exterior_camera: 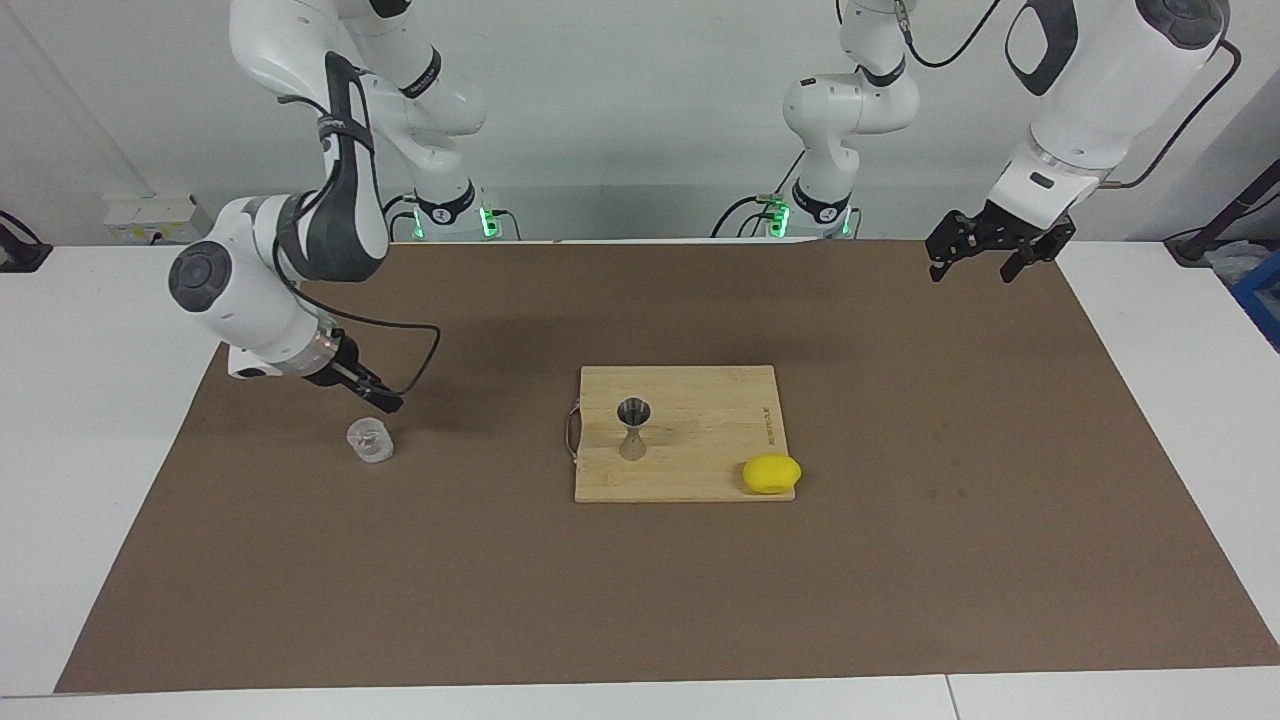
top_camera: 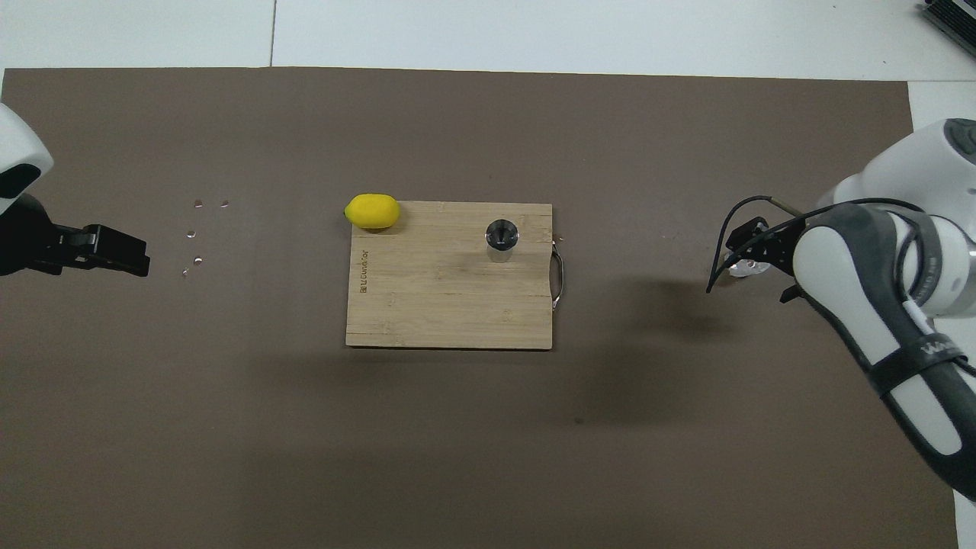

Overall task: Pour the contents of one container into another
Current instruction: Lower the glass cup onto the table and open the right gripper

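The clear squat cup (exterior_camera: 369, 440) stands on the brown mat toward the right arm's end of the table; it is partly covered in the overhead view (top_camera: 746, 267). My right gripper (exterior_camera: 383, 400) hangs open just over the cup, apart from it, and also shows in the overhead view (top_camera: 759, 263). The silvery hourglass jigger (exterior_camera: 633, 426) stands upright on the wooden cutting board (exterior_camera: 700, 400); it also shows in the overhead view (top_camera: 501, 235). My left gripper (exterior_camera: 975, 268) waits open and empty, raised over the mat at the left arm's end (top_camera: 114, 252).
A yellow lemon (exterior_camera: 771, 473) lies at the board's corner farther from the robots, toward the left arm's end (top_camera: 372, 211). The board (top_camera: 450, 297) has a metal handle (top_camera: 559, 278) on its edge toward the right arm. Several small shiny spots (top_camera: 198, 232) dot the mat near the left gripper.
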`<action>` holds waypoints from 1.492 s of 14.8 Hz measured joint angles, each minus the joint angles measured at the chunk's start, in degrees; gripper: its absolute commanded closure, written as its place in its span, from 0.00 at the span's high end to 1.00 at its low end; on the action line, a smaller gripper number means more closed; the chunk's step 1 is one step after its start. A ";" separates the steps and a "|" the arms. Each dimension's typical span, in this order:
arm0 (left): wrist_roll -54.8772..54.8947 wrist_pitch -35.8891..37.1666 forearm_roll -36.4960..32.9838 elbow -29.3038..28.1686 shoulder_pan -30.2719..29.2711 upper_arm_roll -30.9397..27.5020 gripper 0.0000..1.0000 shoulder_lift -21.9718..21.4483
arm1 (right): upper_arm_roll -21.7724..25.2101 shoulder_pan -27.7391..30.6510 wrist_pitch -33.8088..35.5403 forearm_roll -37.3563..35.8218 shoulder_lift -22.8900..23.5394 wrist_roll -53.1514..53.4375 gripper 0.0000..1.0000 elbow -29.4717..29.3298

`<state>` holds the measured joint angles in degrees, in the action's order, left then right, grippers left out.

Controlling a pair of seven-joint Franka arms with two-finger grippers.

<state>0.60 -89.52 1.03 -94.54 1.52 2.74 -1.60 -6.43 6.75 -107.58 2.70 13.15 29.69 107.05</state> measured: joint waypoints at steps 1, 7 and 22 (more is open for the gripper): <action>0.00 0.00 0.00 0.00 0.00 0.00 1.00 0.00 | -0.02 -1.55 -0.02 -1.38 -0.13 -1.99 1.00 -0.02; 0.00 0.00 0.00 0.00 0.00 0.00 1.00 0.00 | -0.04 -5.36 -0.71 -2.44 -5.89 -8.65 1.00 -2.40; 0.00 0.00 0.00 0.00 0.00 0.00 1.00 0.00 | 0.20 -5.04 13.41 -2.44 -14.11 -14.85 1.00 -10.29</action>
<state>0.60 -89.52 1.03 -94.54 1.52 2.74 -1.60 -6.23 1.71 -94.17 0.26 -0.97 14.84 96.75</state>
